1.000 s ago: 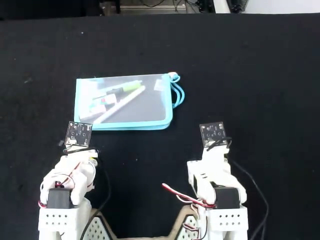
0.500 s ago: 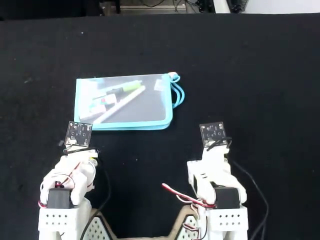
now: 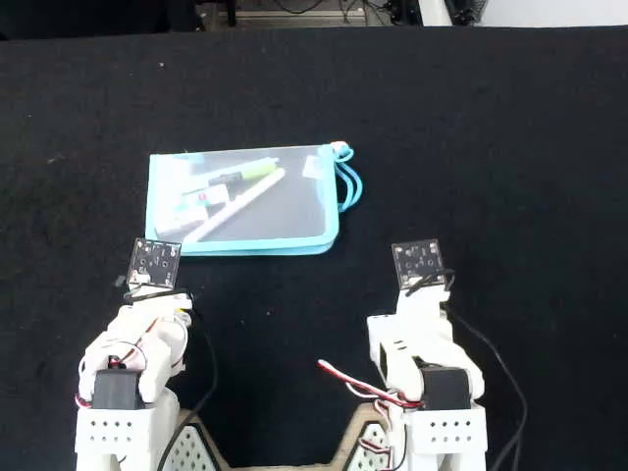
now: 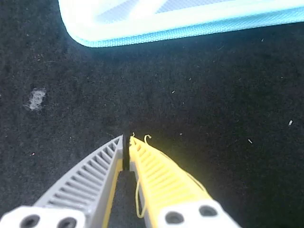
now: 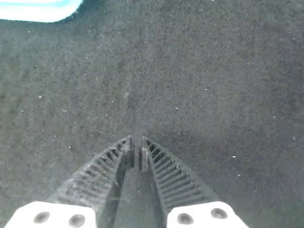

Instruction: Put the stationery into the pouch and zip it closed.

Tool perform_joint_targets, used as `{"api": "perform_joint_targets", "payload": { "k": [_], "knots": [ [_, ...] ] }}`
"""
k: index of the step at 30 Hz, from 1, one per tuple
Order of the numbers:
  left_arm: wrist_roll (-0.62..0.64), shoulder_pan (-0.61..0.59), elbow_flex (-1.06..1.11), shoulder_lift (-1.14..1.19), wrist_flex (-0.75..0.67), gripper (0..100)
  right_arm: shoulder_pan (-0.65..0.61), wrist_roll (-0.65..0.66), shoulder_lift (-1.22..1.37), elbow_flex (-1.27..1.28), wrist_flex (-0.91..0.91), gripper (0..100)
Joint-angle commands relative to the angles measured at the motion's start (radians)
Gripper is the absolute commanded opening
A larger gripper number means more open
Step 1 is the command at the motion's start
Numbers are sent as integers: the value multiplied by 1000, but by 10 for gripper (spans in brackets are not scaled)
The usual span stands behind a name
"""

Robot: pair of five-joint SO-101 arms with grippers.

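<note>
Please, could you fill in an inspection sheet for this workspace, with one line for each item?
Surface: black cloth, flat.
Job's things: pouch lies flat, stationery inside; zip state cannot be told.
Clutter: lint speck on the cloth.
End effectors: left end effector and right end effector both shut, empty, apart from the pouch.
Cables: red and white wires between the bases; black cable by one arm.
Surroundings: gear beyond the far edge.

Black tablecloth (image 3: pixel 510 147), lint speck (image 4: pixel 36 99)
</note>
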Motion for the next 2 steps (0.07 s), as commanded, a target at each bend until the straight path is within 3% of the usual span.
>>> {"api": "perform_joint_targets", "payload": {
  "k": [1, 2],
  "knots": [
    [-3, -12, 24, -6, 6, 30, 14, 12, -68, -2, 11, 22],
    [-3, -12, 24, -6, 6, 30, 14, 12, -68, -2, 11, 22]
  ]
}}
